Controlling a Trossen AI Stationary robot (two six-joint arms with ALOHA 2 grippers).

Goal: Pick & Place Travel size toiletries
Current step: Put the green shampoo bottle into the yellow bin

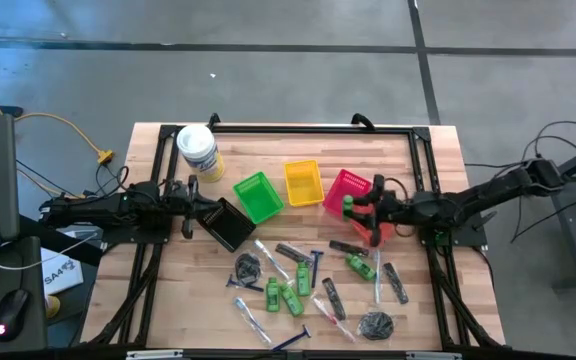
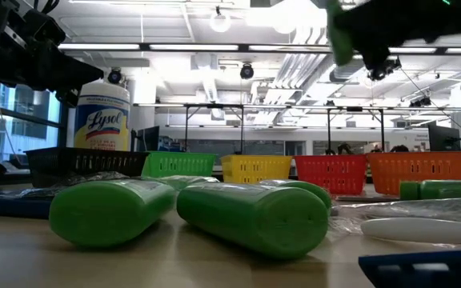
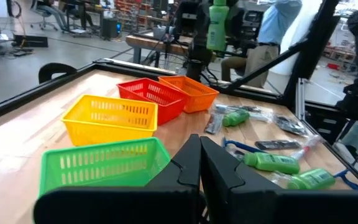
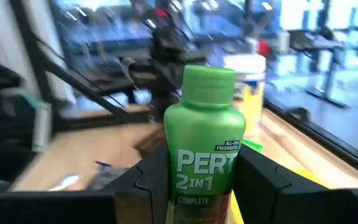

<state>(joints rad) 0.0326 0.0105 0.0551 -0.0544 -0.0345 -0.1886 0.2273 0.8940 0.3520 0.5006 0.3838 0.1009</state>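
Right gripper (image 1: pixel 360 208) is raised above the table at the red and orange plastic baskets (image 1: pixel 348 189), jaws clamped on a bright green mini shampoo bottle (image 4: pixel 205 149) with a ribbed green cap. The right wrist view shows the bottle upright between the two dark fingers, label facing the camera. From the left wrist view the same bottle hangs in the air over the far end of the basket row — not yet lowered into any basket.

Left gripper (image 1: pixel 190 207) waits at the table's left side, jaws shut, empty, just over the black plastic basket (image 1: pixel 230 224).

The green basket (image 1: pixel 259 196) and yellow basket (image 1: pixel 303 182) look empty from above; the contents of the red and orange ones can't be made out.

Still loose on the wooden table (image 1: pixel 168 280): several more green bottles (image 1: pixel 291 296), slim clear tubes (image 1: pixel 251 318), black combs (image 1: pixel 334 298), dark coiled bundles (image 1: pixel 375 324) and blue-handled razors (image 1: pixel 290 341), scattered in the near half. A white wipes tub with a yellow label (image 1: pixel 198 152) stands at the far left corner.

Judgement: early stage — one item in transit, nearly the whole pile left to sort.
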